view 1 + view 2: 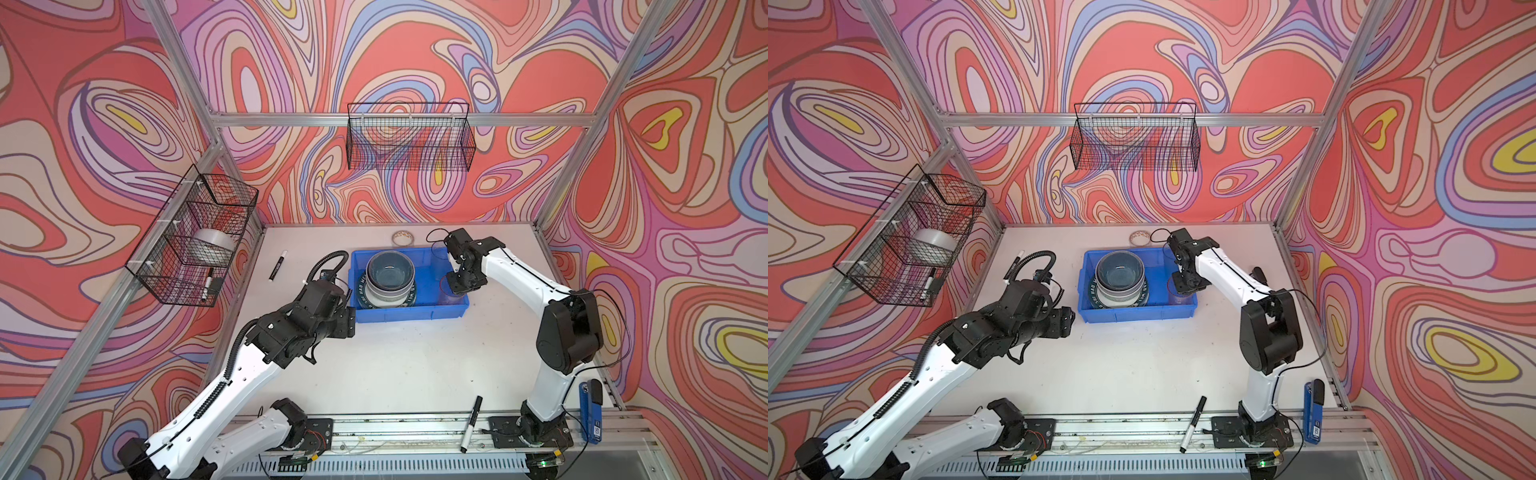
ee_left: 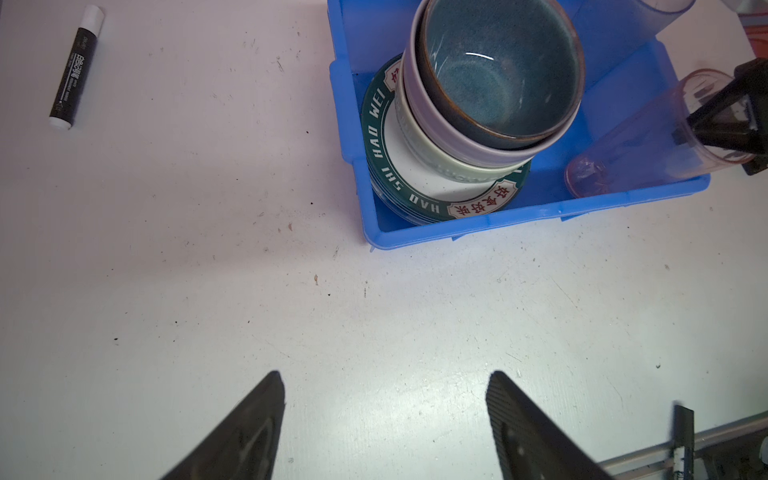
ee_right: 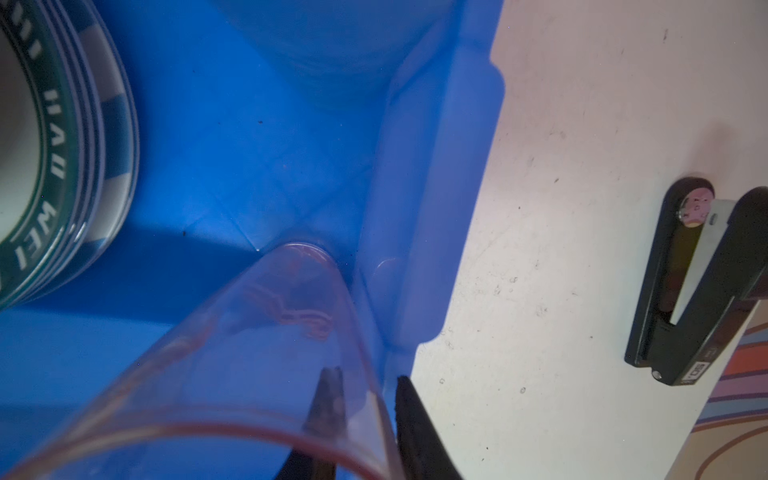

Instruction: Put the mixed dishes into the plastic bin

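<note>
The plastic bin stands at the middle back of the table. In its left half, a dark blue bowl nests in a lavender bowl and a pale green bowl, on stacked plates with a dark lettered rim. A pink tumbler stands tilted in the bin's near right corner. My right gripper straddles its rim, jaws slightly parted, one finger inside. A bluish tumbler stands behind. My left gripper hangs open over bare table left of the bin.
A tape roll lies behind the bin. One marker lies at the left and another on the front rail. A stapler sits at the right edge. Wire baskets hang on the walls.
</note>
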Available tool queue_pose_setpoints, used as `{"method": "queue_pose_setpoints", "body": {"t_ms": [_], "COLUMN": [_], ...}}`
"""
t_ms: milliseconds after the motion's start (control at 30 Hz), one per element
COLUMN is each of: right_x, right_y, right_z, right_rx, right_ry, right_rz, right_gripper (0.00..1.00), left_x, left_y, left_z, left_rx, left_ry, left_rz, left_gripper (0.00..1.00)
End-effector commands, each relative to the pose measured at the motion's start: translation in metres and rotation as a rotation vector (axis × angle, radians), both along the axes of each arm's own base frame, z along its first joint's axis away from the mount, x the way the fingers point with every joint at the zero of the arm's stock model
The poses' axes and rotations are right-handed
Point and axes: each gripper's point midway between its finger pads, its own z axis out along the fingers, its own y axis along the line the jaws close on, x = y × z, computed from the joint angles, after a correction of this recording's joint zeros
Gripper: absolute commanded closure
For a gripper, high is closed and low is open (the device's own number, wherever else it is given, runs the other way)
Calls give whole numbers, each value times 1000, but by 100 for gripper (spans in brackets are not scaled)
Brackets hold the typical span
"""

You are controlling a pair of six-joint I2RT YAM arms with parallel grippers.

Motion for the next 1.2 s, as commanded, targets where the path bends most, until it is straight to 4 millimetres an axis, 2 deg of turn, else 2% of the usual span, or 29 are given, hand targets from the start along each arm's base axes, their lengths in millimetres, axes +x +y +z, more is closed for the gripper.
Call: {"method": "queue_pose_setpoints", "body": {"t_ms": [0,133,267,400,467,633,733,900,967,1033,1167], "right_x": [6,9,10,9,9,9,9,11,13,14,21], "right_y": [1,0,-2,-6,-10,-25,-40,-74,-88,-106,-125], "right_z": [15,27,43,75,87,120,131,133,128,119,99], "right_rx": [19,22,31,57,62,74,84,79,81,85,108], "right_ry": [-31,-69,-112,-209,-250,-382,-450,-520,-548,-562,-579], "right_rz": [-10,-21,-30,-46,-59,-108,-156,-248,-287,-353,-423], "right_gripper": [69,59,54,50,49,37,32,22,14,8,5], "left_x": [1,2,6,15,22,42,55,70,75,81,96], "left_y": [7,6,7,5,8,24,38,59,67,74,81], "left_z": [-7,-8,-11,-8,-4,5,2,-10,-16,-22,-32], "left_rx": [32,31,34,38,46,69,43,65,86,85,128], "left_ry": [9,8,4,-22,-45,-86,-95,-121,-136,-142,-176], "left_rz": [15,17,25,25,44,106,148,199,216,243,248], "left_gripper": [20,20,20,18,14,10,10,9,7,6,6]}}
